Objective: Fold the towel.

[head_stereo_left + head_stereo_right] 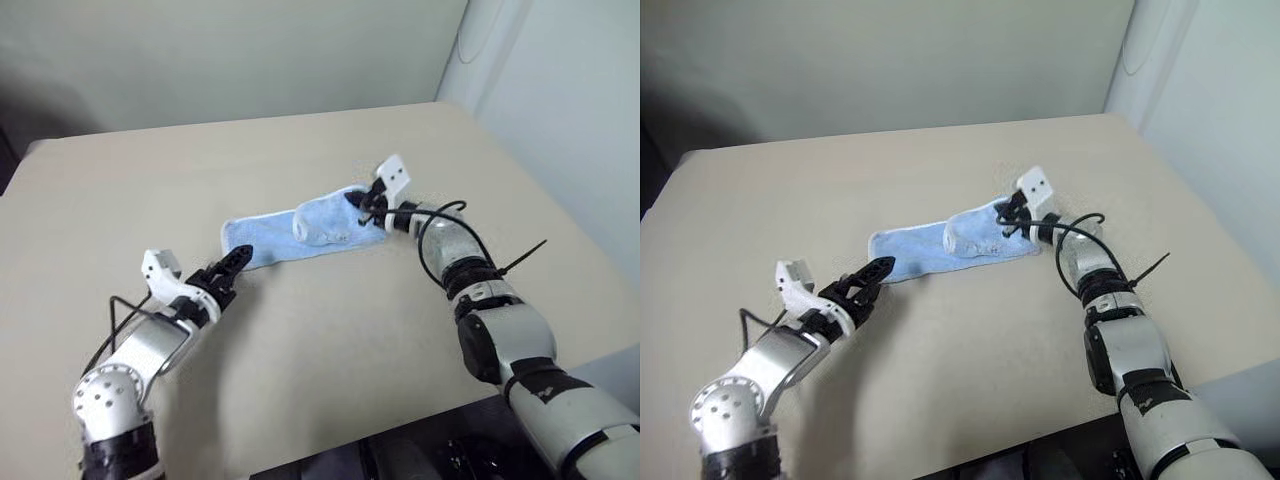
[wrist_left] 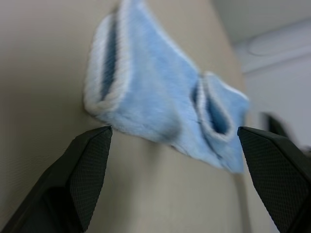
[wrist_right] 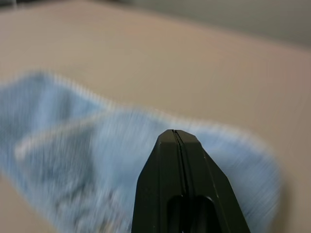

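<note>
Left gripper (image 1: 240, 258): fingers (image 2: 87, 165) spread wide, holding nothing, low over the tabletop (image 1: 120, 190), pointing at the near-left end of the towel (image 1: 300, 232). Tips sit just beside that end; can't tell if they touch it. In the left wrist view the two black fingers frame the towel with bare tabletop between them and the cloth.

Towel: light blue, white hem, lying mid-tabletop in a narrow strip running from near-left to far-right. Looks already doubled over lengthwise: the left wrist view shows two layers with the hemmed edge looped at the end. Partway along the strip, towards its right end, there's a raised rounded hump with a second hemmed loop, so it isn't lying flat there.

Right gripper (image 1: 368, 207): at the far-right end of the towel, next to the hump, fingers pressed fully together. Right wrist view shows the closed tips over blue cloth with no gap between them. No cloth visible between the tips; can't tell whether a fold is pinched.

Pale wall (image 1: 250, 50) behind the tabletop.
</note>
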`<state>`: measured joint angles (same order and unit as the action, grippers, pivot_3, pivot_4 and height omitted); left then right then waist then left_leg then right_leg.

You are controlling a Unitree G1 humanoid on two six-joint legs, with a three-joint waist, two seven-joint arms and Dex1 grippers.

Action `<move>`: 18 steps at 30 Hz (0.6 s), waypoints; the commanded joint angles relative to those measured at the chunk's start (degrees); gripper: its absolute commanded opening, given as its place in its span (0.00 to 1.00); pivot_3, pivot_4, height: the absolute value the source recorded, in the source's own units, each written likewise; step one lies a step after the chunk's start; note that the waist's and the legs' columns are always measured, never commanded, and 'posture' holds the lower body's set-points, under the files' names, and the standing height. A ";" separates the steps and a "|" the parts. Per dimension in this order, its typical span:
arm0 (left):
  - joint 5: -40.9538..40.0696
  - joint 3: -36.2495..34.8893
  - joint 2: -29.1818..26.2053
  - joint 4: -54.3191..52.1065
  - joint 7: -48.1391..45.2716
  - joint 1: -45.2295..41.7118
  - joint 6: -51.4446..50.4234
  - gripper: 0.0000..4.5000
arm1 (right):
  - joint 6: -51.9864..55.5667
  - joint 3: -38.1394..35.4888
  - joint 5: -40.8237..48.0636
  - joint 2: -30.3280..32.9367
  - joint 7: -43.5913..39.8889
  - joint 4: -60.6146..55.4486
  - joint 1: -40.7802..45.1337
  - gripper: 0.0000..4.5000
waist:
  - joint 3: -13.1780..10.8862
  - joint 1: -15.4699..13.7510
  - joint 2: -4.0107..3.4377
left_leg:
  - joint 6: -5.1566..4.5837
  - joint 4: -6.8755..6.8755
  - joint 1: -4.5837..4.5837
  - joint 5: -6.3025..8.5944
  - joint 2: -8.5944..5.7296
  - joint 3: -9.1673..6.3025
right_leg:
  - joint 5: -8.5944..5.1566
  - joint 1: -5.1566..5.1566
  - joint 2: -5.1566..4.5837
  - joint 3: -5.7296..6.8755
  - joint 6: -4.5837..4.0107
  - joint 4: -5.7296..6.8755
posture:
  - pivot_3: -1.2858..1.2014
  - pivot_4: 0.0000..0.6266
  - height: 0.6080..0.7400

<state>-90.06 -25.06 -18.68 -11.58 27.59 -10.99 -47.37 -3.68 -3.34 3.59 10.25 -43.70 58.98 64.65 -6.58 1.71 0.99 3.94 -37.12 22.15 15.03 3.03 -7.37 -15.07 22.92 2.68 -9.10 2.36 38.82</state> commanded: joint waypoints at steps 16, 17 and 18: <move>11.34 1.76 2.47 25.74 -3.00 -17.56 2.53 0.96 | 3.94 -1.59 4.64 1.80 1.74 -13.97 -2.05 0.00 | -0.05 -2.86 -0.12 | 0.06 -0.02 -0.29 -0.11 -0.32 -0.22 | 0.15 -0.55 -0.17 1.10 -0.23 0.08 | 0.52 0.24 1.00; 12.00 1.60 2.58 26.07 -3.37 -17.85 2.60 0.92 | 3.99 -1.43 4.60 1.71 1.85 -14.32 -2.28 0.00 | -0.05 -2.88 -0.12 | 0.16 -0.02 -0.29 -0.17 -0.33 -0.22 | 0.15 -0.56 -0.17 1.11 -0.23 0.08 | 0.52 0.24 1.00; 12.53 1.41 2.64 26.26 -3.75 -18.04 2.53 0.87 | 4.09 -1.30 4.60 1.62 1.94 -14.64 -2.47 0.00 | -0.05 -2.88 -0.13 | 0.26 -0.02 -0.29 -0.22 -0.33 -0.22 | 0.15 -0.56 -0.17 1.11 -0.23 0.07 | 0.52 0.24 1.00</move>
<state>-80.49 -23.08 -16.57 11.56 23.77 -29.42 -46.06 0.57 -4.25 7.03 11.86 -42.53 47.44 61.47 -6.63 -1.17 0.86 4.26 -37.13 21.86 14.77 2.70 -7.58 -14.91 22.37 2.52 -7.99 2.13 38.89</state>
